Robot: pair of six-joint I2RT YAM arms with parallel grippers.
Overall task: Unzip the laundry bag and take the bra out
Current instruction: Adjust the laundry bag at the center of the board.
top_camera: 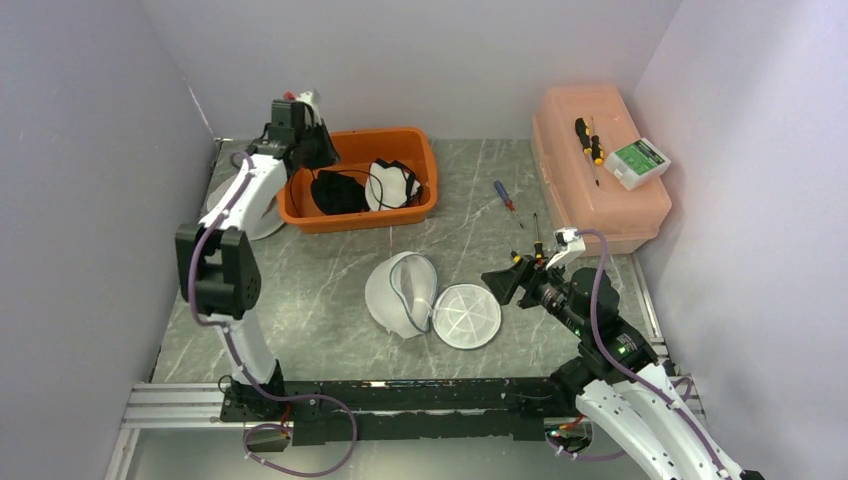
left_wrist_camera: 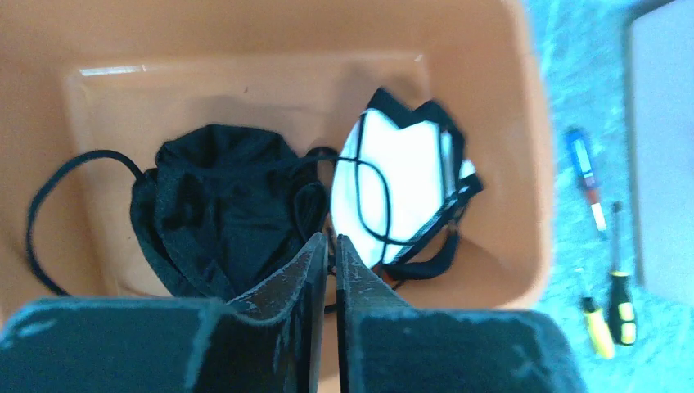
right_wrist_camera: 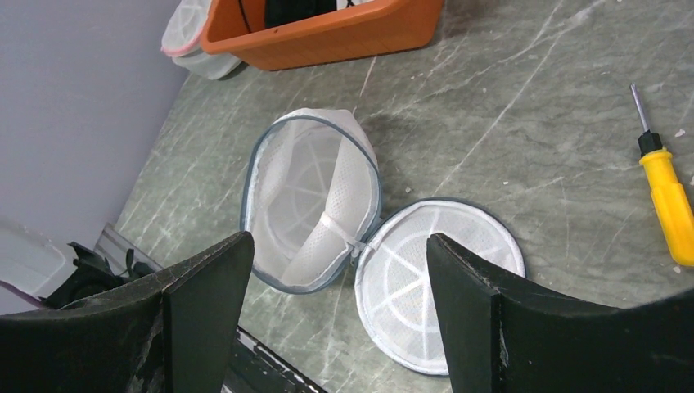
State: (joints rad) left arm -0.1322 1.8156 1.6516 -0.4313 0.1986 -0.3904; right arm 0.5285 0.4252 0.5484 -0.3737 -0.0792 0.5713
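The left claw (left_wrist_camera: pixel 331 246) is clenched, its two fingers pressed together with only a thin slit between them and nothing caught there. Directly below its tips lies the orange bin (left_wrist_camera: pixel 499 164). In that bin, just under the claw and to its left, a black bra (left_wrist_camera: pixel 221 205) is heaped, one strap looping out across the bin floor; just past the tips to the right sits a white bra (left_wrist_camera: pixel 401 176) edged in black, touching the black one. Which of the two came out of the bag I cannot tell.

The right claw (right_wrist_camera: pixel 340 241) is released, jaws spread wide and holding nothing; it hovers over the table (right_wrist_camera: pixel 507 106). Straight ahead of it, framed between the two fingers, lies the laundry bag (right_wrist_camera: pixel 303 196), unzipped; its round lid (right_wrist_camera: pixel 438 270) is flopped flat beside the shell and joined to it at one point. The shell shows only its own mesh and ribs, with no garment inside. Off to this claw's right a yellow screwdriver (right_wrist_camera: pixel 667 196) lies well apart from the bag; far ahead, beside the bin, is a second mesh bag (right_wrist_camera: pixel 192 33).

By my judgement the zip and the removal are both done, and the step in hand is the end of the drop into the bin. The next move calls for lifting the left claw clear without snagging a strap; the right claw need only back away.
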